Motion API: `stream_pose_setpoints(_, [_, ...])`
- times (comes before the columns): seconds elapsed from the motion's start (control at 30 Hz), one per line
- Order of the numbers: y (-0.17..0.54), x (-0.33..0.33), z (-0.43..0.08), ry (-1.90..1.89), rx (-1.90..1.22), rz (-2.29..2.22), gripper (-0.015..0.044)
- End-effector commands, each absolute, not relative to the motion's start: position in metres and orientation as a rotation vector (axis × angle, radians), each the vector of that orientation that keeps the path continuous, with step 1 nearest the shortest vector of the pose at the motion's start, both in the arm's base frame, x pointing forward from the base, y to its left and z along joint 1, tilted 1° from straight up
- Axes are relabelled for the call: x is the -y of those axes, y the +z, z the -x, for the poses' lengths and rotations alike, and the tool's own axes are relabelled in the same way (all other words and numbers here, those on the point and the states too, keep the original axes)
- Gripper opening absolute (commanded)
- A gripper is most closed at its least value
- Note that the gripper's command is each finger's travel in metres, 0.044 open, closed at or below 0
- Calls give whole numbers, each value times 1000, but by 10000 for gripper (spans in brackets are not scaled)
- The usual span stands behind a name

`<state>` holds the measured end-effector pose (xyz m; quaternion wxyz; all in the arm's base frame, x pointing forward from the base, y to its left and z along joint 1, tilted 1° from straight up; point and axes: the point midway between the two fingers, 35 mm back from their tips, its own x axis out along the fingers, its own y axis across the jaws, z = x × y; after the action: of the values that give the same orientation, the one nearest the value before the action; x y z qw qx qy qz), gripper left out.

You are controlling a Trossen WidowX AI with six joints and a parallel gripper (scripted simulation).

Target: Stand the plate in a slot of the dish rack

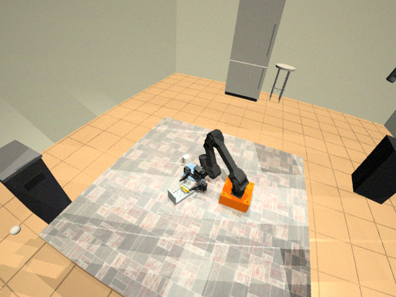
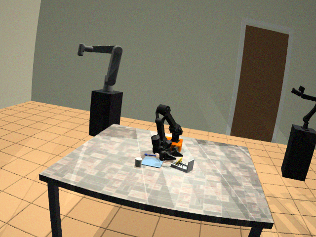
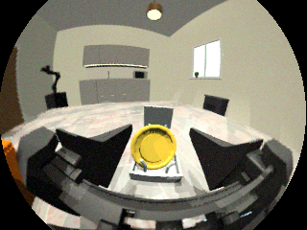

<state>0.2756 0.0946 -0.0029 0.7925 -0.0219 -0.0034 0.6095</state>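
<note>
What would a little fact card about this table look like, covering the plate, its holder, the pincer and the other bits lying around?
plate: yellow, standing on edge in the rack, leaning somewhat
rack: small, grey, with a tall panel at one end
pincer: open, fingers apart on either side of the plate, touching neither edge
other items: blue sheet, whitish cylinder, thin blue item
left to do: move the arm away
</note>
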Motion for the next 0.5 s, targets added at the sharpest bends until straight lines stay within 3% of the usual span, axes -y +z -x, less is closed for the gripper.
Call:
stream_pose_setpoints(0.0, [29, -94, -277, 1310, 17, 50, 400])
stream_pose_setpoints(0.23, [94, -94, -278, 1308, 34, 48, 400])
stream_pose_setpoints(0.47, [96, -91, -301, 1233, -27, -7, 400])
